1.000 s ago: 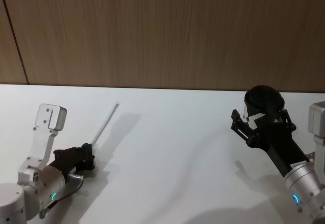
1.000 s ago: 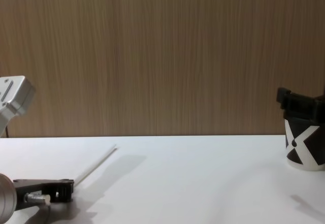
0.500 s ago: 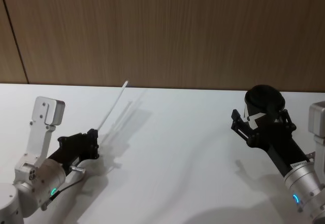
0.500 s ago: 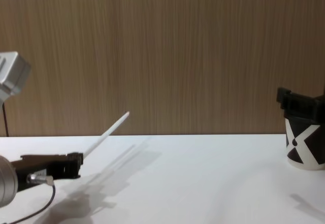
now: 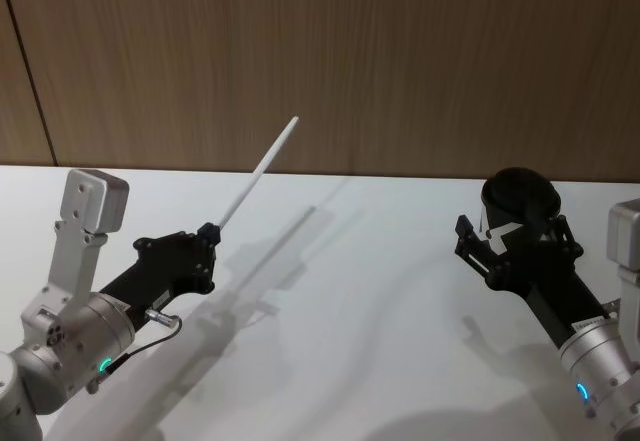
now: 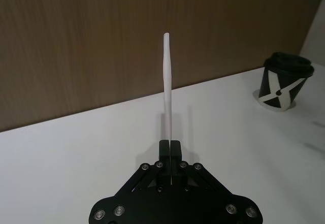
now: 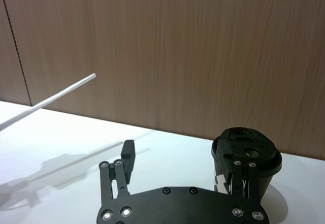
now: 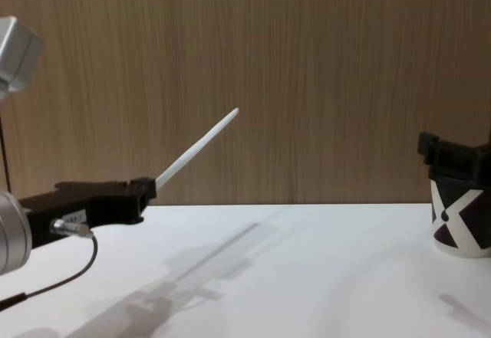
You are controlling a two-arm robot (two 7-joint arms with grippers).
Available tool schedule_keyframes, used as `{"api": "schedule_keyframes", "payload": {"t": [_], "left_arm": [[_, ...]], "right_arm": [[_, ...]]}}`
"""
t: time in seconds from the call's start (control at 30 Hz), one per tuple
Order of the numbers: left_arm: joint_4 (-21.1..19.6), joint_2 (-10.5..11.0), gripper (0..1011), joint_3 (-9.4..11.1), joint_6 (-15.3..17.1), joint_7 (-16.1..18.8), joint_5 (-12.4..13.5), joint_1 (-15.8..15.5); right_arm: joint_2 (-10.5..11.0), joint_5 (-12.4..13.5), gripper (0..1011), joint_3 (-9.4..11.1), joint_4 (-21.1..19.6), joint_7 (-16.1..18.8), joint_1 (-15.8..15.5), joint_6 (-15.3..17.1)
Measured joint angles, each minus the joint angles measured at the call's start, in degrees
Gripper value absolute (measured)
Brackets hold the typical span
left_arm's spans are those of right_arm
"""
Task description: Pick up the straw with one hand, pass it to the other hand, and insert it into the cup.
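Left claw [image 5: 207, 233], well to the left of the cup [image 5: 518, 196], is closed on the lower end of the straw [image 5: 255, 176]; in the left wrist view its two fingers sit pressed together with the straw pinched between them. Most of the straw juts out past the fingertips, clear of the counter [image 5: 350, 321]. It slants upward and leans toward the cup's side, and its free tip stands against the wooden wall [image 5: 350, 61]. A wide bare stretch of counter lies between the straw's tip and the cup. Right claw [image 5: 512, 229] sits short of the cup with its jaws spread wide and nothing between them. In the right wrist view one finger stands in front of the cup's lidded top, though it does not touch. The cup stands upright on the counter, lid on, white X showing toward the straw. By the look of it the pick-up is done and the handover is the step in hand. The next move likely calls for the left claw to carry the straw across toward the cup while the right claw comes away from the cup to meet it. The right claw would then close on the straw's free length beyond the left fingertips before the left lets go. So thin a straw asks for careful centring between those wide jaws.
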Motion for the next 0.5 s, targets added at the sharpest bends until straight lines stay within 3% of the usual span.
{"api": "schedule_keyframes", "payload": {"t": [0.5], "left_arm": [[-2.1,2.7,12,2.1,-3.6,-8.1,-2.9,-1.8]], "right_arm": [[0.0,0.0,1001,0.0,0.0,0.0,0.0,0.0]]}}
